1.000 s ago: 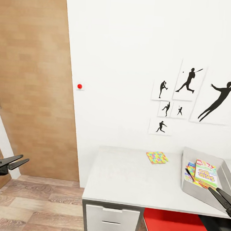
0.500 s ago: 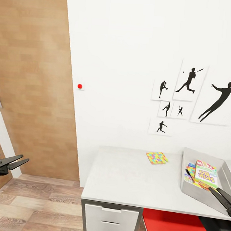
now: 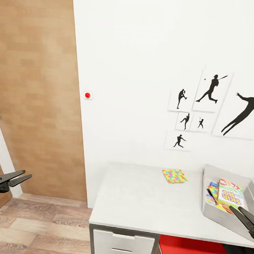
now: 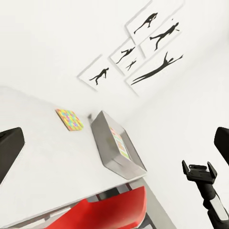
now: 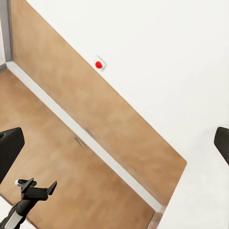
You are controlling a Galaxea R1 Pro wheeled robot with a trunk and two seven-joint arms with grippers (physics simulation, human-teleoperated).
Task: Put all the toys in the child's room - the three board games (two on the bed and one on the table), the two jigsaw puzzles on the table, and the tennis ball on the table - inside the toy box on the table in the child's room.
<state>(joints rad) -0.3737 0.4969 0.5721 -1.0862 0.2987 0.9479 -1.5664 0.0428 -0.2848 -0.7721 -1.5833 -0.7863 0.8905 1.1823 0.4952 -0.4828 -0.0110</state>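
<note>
A: The whole head view has slid a little against the two earlier pictures: the wall prints, the table (image 3: 143,204) and the toy box (image 3: 219,216) all sit slightly further right. That reads as the camera turning, not the things moving.

B: So nothing on the table has been handled?

A: Nothing I can see. The puzzle (image 3: 174,175) lies flat on the table, well apart from the toy box, where it was.

B: And the box?

A: It holds the SKIP-BO game (image 3: 230,193) on top, with more colourful flat pieces under it; I cannot tell which ones. The ball I can't pick out.

B: Grippers?

A: The left gripper (image 3: 19,178) hangs over the floor near the wooden door, fingers wide open, empty. The right gripper (image 3: 246,218) sits just before the box's near wall; I cannot tell whether it is parted. By my reckoning one puzzle is left out.
</note>
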